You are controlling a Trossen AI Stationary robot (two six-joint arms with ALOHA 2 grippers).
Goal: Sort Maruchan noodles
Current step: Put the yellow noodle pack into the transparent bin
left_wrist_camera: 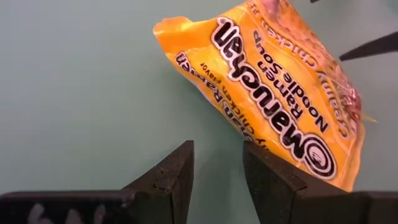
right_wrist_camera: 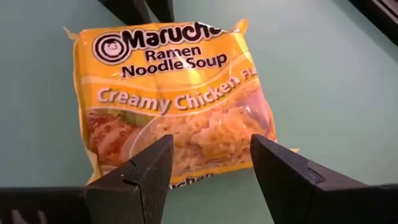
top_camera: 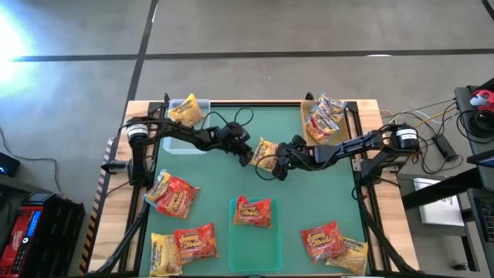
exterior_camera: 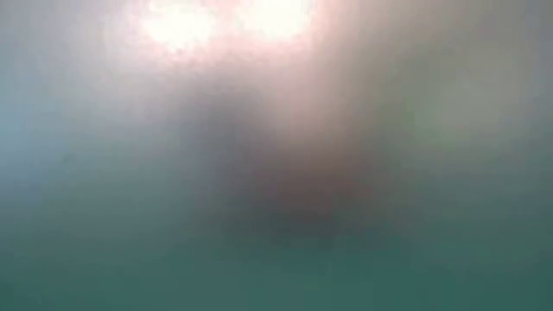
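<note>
Yellow crinkly plastic sits between my two grippers at the middle of the green mat [top_camera: 216, 162]: a creamy chicken noodle packet [top_camera: 265, 152]. My left gripper [top_camera: 245, 154] is at one edge of it, fingers [left_wrist_camera: 168, 180] parted with nothing between them, one fingertip just beside the packet's edge. My right gripper [top_camera: 279, 164] is at the opposite edge, its fingers [right_wrist_camera: 140, 180] spread wide on either side of the packet's lower edge, not clamped on it. One yellow packet [top_camera: 186, 112] lies in the clear tray [top_camera: 179, 142] at the far left corner. Several packets [top_camera: 324, 120] are piled at the far right corner. Red packets [top_camera: 252, 211] and yellow ones lie scattered along the near side. The low view shows only blur.
</note>
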